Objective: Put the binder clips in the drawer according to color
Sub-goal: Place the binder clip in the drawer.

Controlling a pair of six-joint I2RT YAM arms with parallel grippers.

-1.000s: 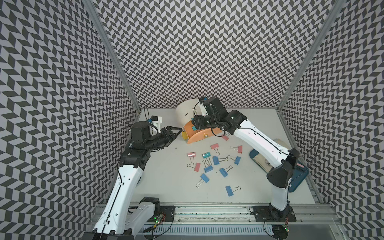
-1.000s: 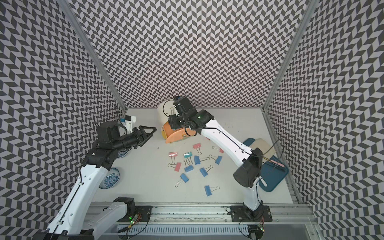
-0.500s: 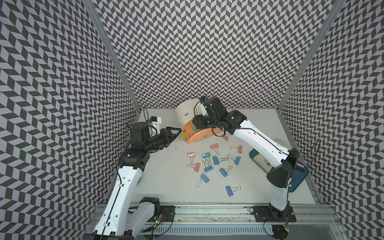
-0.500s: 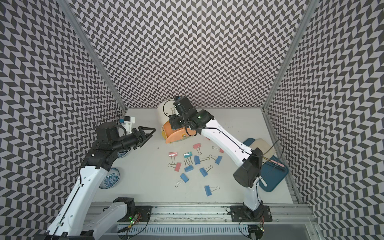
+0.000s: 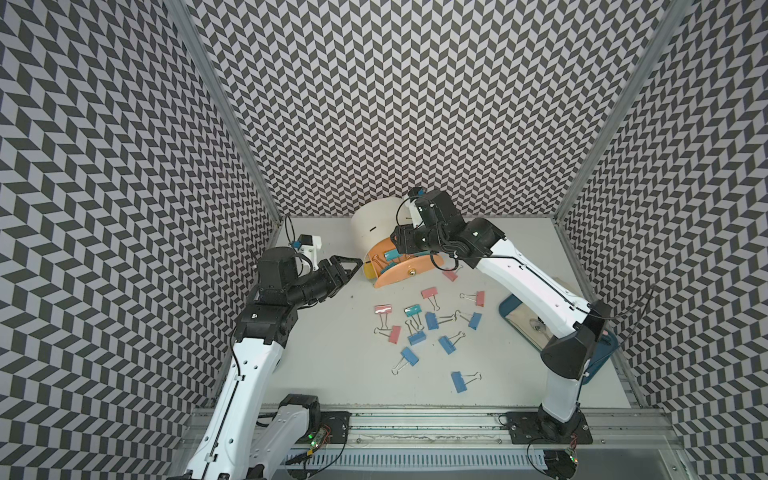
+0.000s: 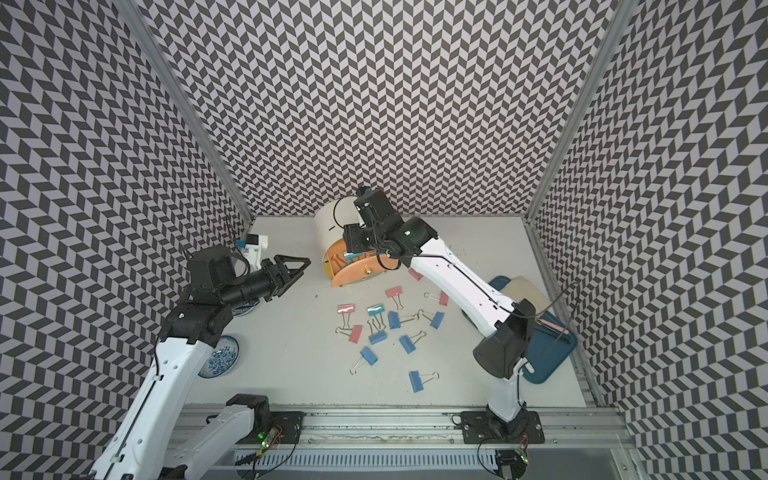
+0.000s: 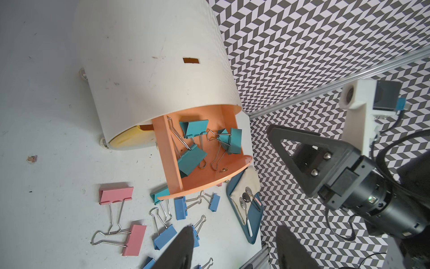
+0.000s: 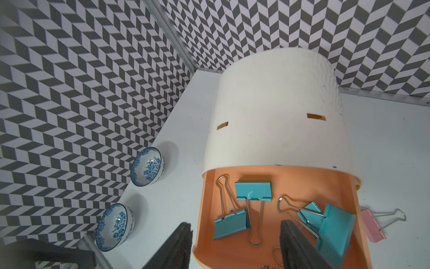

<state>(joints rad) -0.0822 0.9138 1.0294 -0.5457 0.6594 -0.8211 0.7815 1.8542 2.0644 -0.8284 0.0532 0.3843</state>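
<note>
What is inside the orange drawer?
Only teal clips, at least three, lying loose. The rear of the drawer sits under the white shell, unseen; a finger of the right gripper covers part of the front.

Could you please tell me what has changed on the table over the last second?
Nothing visibly moved. The right gripper still hangs open over the orange drawer with its teal clips, the left gripper still waits open a little apart from it, and the loose binder clips lie where they were.
</note>
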